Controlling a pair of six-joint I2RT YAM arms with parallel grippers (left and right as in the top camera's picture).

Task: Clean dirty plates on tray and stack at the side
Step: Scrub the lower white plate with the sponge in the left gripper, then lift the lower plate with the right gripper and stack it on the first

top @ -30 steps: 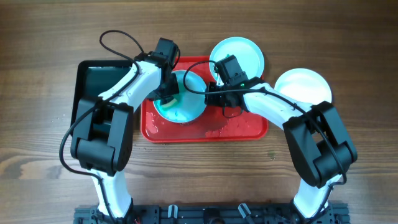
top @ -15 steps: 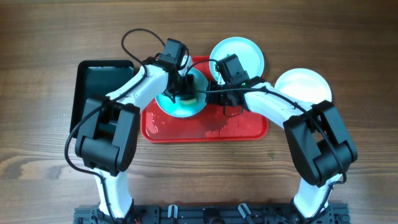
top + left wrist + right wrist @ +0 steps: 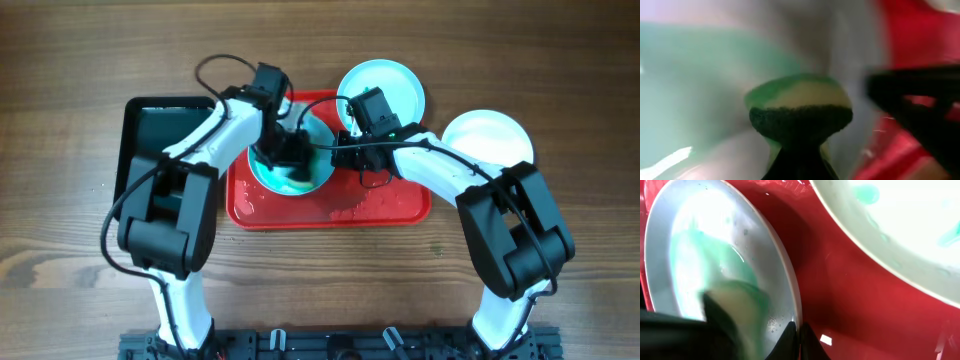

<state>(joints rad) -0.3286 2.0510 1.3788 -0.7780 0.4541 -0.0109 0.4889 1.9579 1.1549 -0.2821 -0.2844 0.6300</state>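
Observation:
A light cyan plate [image 3: 300, 178] with green smears lies on the red tray [image 3: 390, 208]. My left gripper [image 3: 284, 154] is shut on a yellow-green sponge [image 3: 799, 100] with a dark scouring face, pressed on the plate's inside [image 3: 685, 95]. My right gripper [image 3: 336, 150] is shut on that plate's right rim [image 3: 792, 300], which stands between its two fingers [image 3: 799, 332]. The sponge also shows in the right wrist view [image 3: 732, 305]. A second cyan plate [image 3: 385, 85] lies at the tray's back edge [image 3: 900, 225]. The cream-white plate [image 3: 487, 136] lies on the table at the right.
A dark green-black tray [image 3: 160, 135] lies on the table left of the red tray. Wet patches show on the red tray's floor [image 3: 350, 208]. Wooden tabletop [image 3: 320, 290] lies in front.
My left gripper has swept the sponge over the plate, first up and right, then down toward its front rim. The right gripper and the plates have stayed put.

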